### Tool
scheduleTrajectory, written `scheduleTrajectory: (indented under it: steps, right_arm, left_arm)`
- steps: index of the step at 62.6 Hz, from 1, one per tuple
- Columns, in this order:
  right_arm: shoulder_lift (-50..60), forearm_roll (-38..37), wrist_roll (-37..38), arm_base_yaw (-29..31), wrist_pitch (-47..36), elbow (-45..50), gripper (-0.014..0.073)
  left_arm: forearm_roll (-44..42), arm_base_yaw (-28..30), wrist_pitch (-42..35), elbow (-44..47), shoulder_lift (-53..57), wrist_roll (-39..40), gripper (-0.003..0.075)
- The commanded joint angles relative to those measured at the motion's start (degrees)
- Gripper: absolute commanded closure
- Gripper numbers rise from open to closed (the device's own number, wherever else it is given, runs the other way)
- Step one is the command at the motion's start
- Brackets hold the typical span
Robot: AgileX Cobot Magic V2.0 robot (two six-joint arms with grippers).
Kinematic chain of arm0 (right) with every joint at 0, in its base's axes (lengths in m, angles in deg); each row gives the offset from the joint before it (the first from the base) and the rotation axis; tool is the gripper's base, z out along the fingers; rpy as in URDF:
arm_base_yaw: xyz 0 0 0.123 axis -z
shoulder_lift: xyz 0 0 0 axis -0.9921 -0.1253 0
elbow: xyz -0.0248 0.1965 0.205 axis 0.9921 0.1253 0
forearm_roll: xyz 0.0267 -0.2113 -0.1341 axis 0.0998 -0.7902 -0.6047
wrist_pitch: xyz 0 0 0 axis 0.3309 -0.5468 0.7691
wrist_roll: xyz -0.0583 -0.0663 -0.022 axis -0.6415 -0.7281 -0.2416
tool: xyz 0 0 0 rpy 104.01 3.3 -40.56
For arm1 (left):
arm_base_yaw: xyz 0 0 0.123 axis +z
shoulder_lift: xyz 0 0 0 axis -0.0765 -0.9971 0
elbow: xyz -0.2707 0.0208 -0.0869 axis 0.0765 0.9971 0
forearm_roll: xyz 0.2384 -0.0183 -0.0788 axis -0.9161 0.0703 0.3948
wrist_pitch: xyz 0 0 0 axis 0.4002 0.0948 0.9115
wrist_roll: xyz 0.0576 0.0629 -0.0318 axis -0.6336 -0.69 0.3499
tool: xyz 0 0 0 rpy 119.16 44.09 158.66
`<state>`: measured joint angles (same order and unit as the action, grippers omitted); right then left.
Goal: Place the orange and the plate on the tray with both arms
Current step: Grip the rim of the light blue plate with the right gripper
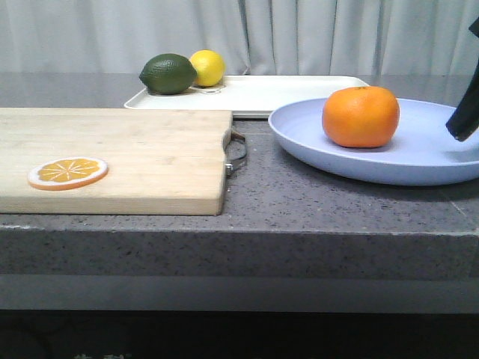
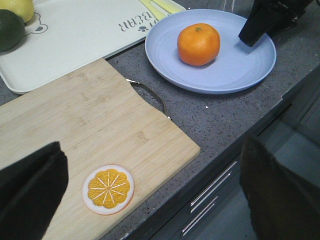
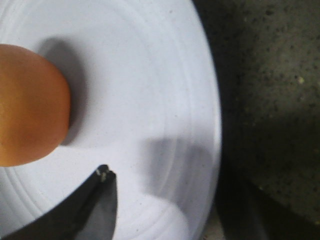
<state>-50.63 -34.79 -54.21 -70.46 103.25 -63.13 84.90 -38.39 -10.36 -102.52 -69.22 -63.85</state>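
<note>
The orange (image 1: 361, 116) (image 2: 198, 44) (image 3: 30, 105) sits on the pale lavender-blue plate (image 1: 419, 161) (image 2: 235, 75) (image 3: 150, 100), which rests on the grey counter at the right. Just behind it lies the cream tray (image 1: 284, 93) (image 2: 85, 35). My right gripper (image 3: 167, 195) (image 2: 265, 22) is open at the plate's right rim, one finger over the plate and the other outside the rim; only a dark part of it (image 1: 464, 120) shows in the front view. Above the cutting board's near end my left gripper (image 2: 155, 165) is open and holds nothing.
A wooden cutting board (image 1: 127, 157) (image 2: 100, 130) with an orange slice disc (image 1: 68, 173) (image 2: 108, 189) lies at the left. A green avocado (image 1: 168, 73) and a yellow lemon (image 1: 207, 67) occupy the tray's left end. The counter's front edge (image 1: 239, 232) is close.
</note>
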Motion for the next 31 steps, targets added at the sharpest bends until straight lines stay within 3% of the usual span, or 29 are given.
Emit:
scheduleTrajectory:
  steps: [1,21,31]
  right_arm:
    - [1.6,2.78,-0.94,0.31,-0.43,-1.83,0.0311]
    - [1.54,2.78,-0.89,0.31,-1.22,-1.83,0.0582]
    - [1.54,2.97,0.73,0.31,-1.77,-1.83,0.0659]
  left_arm:
    - [0.47,0.16,-4.09,-1.56,0.31,0.6,0.0046]
    - [0.47,0.16,-4.09,-1.56,0.31,0.6,0.0046]
    - [0.47,0.16,-4.09,-1.56,0.31,0.6,0.0046]
